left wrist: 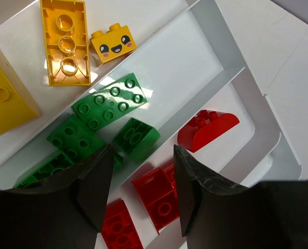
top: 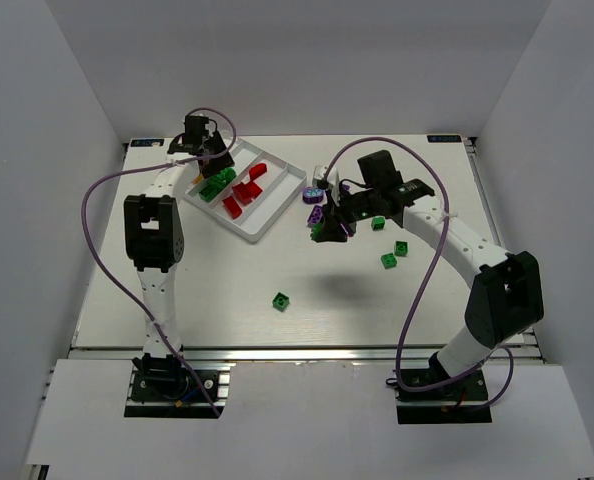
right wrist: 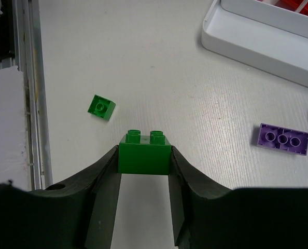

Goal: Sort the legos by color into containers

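Legos are what I am sorting, and the nearest is a green plastic two-stud brick (right wrist: 144,154) clamped squarely between the black fingers of my right gripper (right wrist: 144,162), studs pointing away from my wrist, held above the white table (right wrist: 143,62). Around it more pieces lie loose: a small square green brick (right wrist: 101,107) off to one side, a few more small green bricks (top: 388,260) nearer my right arm, and a flat purple brick (right wrist: 283,138) showing three round holes, close to other purple pieces (top: 315,192). Farther on, to the left of that hand, sits the shallow white plastic tray (top: 299,177), turned at a slant, with its four narrow compartments lying lengthways across my path. From my right side I meet the outermost compartment first, then the red bricks (top: 245,190), then the green bricks (left wrist: 110,101), with the yellow-orange bricks (left wrist: 65,39) farthest off. I judge my load must cross two compartments and drop with its long side along the green one. My left gripper (left wrist: 142,153) hovers over that tray, fingers apart and holding nothing, far nearer to it than my right.
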